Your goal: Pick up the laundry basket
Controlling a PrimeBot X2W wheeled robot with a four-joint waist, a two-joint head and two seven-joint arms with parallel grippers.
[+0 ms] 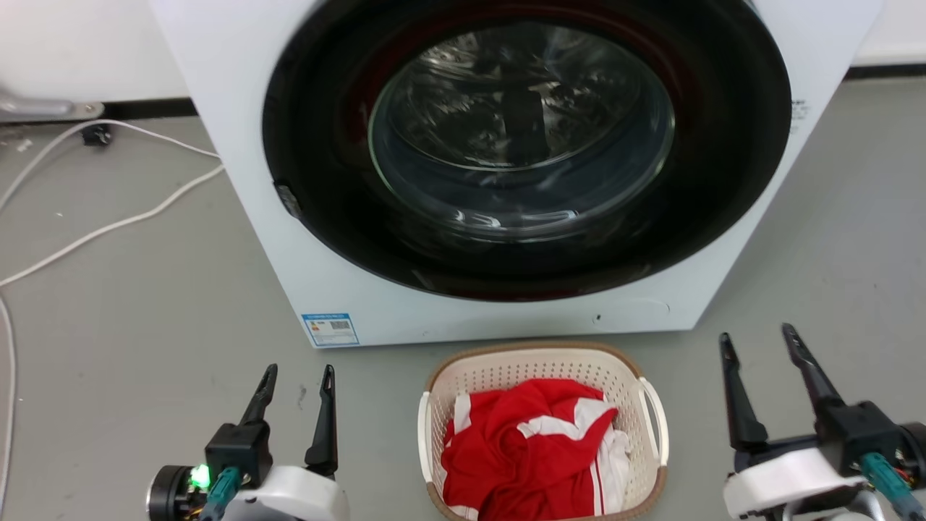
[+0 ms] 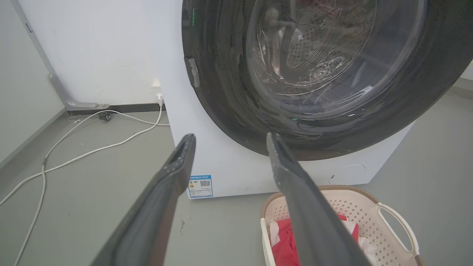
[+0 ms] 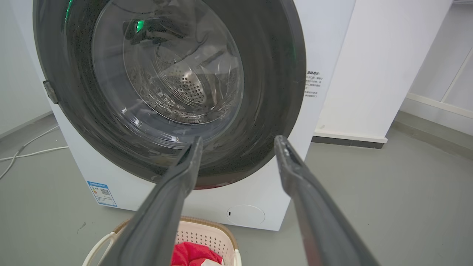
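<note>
Down on the grey floor (image 1: 145,289), the cream perforated plastic laundry basket (image 1: 521,373) sits untouched between left gripper (image 1: 300,370) and right gripper (image 1: 755,333), both wide open, nothing lifted yet.

The laundry basket (image 1: 539,370) is smooth plastic full of little holes, and its rim looks woven. The clothes (image 1: 528,449) in it are soft, crumpled cloth. The washing machine (image 1: 239,159) has a smooth shell and a shiny glass door (image 1: 521,123). Its drum (image 3: 184,87) is bright metal with holes. The floor (image 1: 130,325) is dull and smooth. The cable (image 1: 108,226) looks like smooth plastic.
</note>
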